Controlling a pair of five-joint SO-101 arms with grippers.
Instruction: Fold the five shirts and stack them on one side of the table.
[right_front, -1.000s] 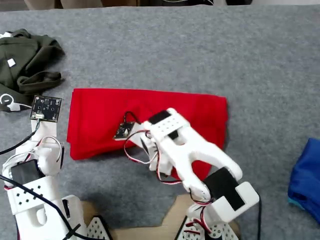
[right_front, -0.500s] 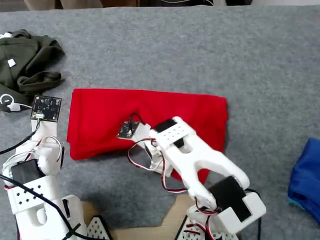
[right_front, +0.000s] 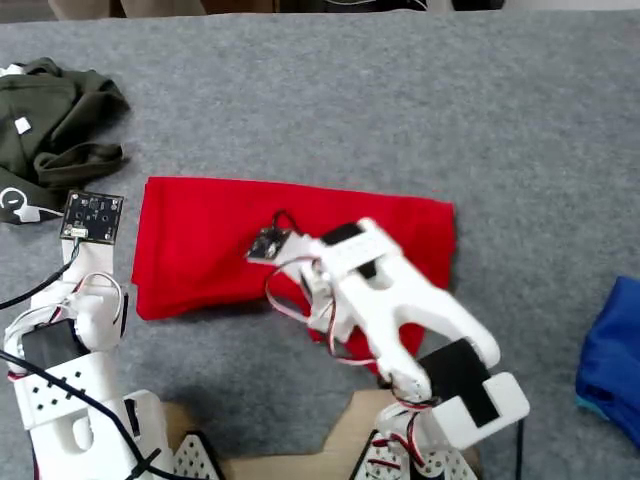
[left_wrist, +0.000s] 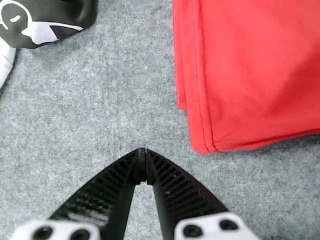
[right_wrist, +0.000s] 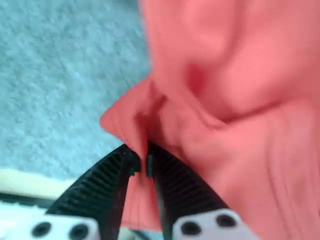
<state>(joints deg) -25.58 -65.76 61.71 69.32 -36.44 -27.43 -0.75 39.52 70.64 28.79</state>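
Centre of grey table: red shirt, folded into a wide flat band. Right gripper, at the band's six-o'clock edge: jaws closed on a raised pinch of red cloth. Left gripper, near the band's eight-o'clock corner, over bare table: jaws pressed together, holding nothing, just beside the shirt's hem without touching it. Ten o'clock: dark green shirt, crumpled in a heap. Four o'clock, at the table edge: blue shirt, cut off by the frame.

no legible text, labels or numbers
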